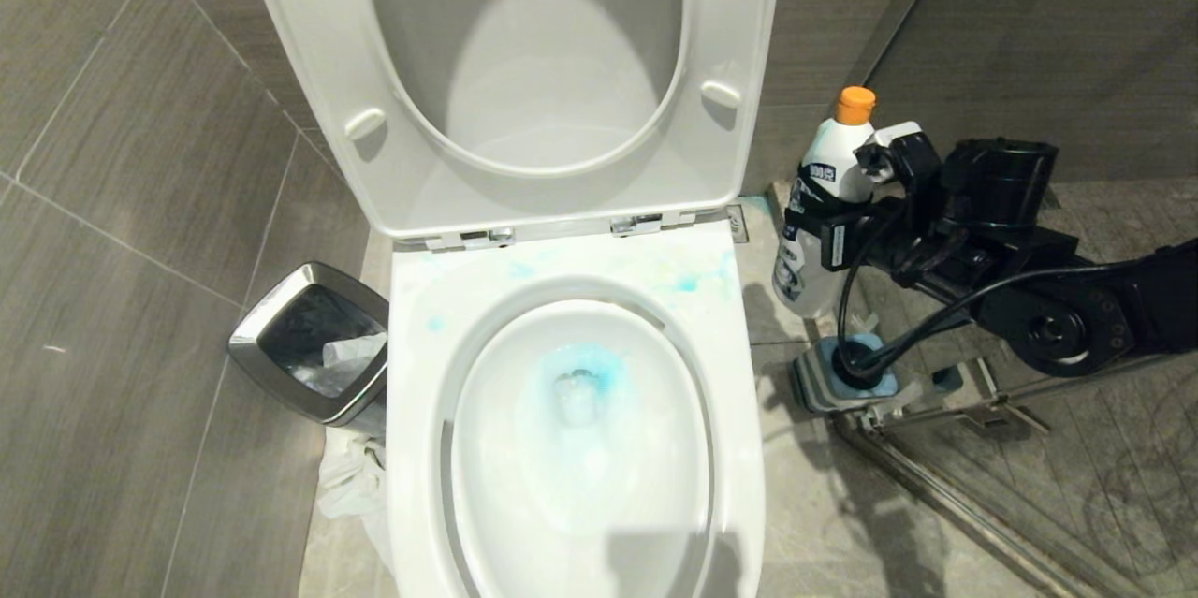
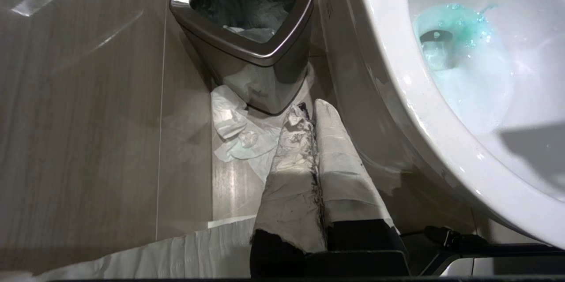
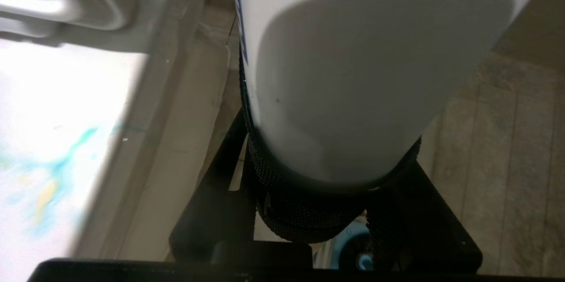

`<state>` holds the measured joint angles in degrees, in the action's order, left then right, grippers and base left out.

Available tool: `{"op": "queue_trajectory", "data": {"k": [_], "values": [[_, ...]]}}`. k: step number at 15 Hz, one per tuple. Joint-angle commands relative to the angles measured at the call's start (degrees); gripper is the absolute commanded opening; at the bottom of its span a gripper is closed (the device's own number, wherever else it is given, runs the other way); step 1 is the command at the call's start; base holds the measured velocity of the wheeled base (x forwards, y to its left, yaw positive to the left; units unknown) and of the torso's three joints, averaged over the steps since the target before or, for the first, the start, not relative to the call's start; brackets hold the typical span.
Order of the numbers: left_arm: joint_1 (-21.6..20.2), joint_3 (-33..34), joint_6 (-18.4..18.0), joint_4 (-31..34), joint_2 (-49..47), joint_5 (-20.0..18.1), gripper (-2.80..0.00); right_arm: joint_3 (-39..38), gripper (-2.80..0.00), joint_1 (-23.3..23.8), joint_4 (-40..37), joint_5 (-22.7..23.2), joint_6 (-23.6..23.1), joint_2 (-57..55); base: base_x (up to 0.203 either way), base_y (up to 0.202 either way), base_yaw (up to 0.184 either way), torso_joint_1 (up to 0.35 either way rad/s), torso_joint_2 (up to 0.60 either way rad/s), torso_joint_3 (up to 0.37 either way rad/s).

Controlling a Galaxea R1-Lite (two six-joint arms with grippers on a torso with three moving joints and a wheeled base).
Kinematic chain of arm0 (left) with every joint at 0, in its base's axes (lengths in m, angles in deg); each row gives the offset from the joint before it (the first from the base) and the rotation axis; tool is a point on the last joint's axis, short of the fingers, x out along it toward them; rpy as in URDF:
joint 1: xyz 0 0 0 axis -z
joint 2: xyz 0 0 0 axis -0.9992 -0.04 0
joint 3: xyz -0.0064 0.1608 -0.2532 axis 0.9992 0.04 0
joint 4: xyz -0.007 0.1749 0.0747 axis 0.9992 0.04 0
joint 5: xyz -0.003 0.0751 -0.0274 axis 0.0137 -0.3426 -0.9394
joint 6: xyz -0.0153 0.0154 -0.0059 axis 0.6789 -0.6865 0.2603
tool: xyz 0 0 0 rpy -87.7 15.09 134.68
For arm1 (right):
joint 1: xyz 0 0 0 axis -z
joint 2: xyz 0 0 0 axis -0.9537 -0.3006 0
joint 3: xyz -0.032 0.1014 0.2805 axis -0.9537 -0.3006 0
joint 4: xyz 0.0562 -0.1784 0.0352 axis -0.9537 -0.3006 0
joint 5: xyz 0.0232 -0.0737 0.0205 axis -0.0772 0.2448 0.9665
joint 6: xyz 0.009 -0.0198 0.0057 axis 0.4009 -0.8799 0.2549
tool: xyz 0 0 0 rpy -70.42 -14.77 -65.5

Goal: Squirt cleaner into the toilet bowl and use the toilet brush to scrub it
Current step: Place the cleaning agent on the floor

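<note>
Grey wood-grain wall tiles [image 1: 122, 111]; grey tiled floor [image 1: 234, 504]; steel-rimmed waste bin [image 1: 314, 341] at left; metal door track [image 1: 973, 504] lower right.

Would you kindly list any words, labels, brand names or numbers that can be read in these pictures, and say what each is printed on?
Cleaner bottle, held by the right gripper: its label has dark printing near the neck, too small and blurred to read.
Same bottle in the right wrist view: only a blue label edge shows, no legible text.
Toilet bowl, waste bin: no text visible.

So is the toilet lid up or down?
Up. The lid and seat stand raised against the wall, leaving the bowl uncovered.
</note>
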<state>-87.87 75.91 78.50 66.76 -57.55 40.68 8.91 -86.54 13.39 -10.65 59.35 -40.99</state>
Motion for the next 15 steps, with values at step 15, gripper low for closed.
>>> {"op": "queue_trajectory", "data": {"k": [15], "values": [[0.0, 0.0, -0.1, 0.0, -0.1, 0.0, -2.8, 11.4, -2.8, 0.2, 10.7, -0.2, -6.7, -17.1, 0.0, 0.0, 0.0, 0.004, 0.0, -0.198]]}}
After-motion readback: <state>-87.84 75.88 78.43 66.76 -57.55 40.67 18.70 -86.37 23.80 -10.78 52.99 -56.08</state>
